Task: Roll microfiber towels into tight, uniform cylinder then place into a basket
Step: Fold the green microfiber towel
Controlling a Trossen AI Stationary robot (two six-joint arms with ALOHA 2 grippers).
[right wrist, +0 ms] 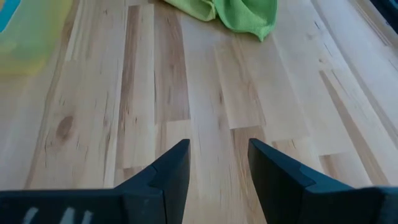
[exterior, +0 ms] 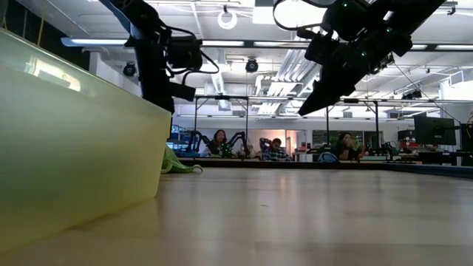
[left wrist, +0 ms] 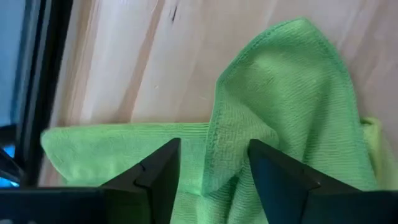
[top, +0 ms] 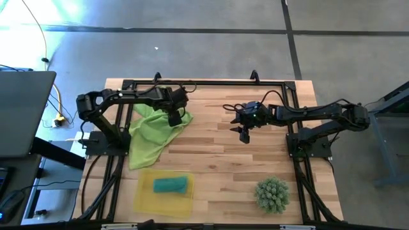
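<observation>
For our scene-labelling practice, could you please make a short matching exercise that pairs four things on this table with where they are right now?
Things:
1. green towel
2. teal rolled towel
3. spiky green ball
4. right gripper

Places:
A. inside the yellow basket
B. over bare wood near the table's middle, holding nothing
C. crumpled under the left gripper
D. on the wood at the table's right near corner

Pairs: 1-C, 2-A, 3-D, 4-B
</observation>
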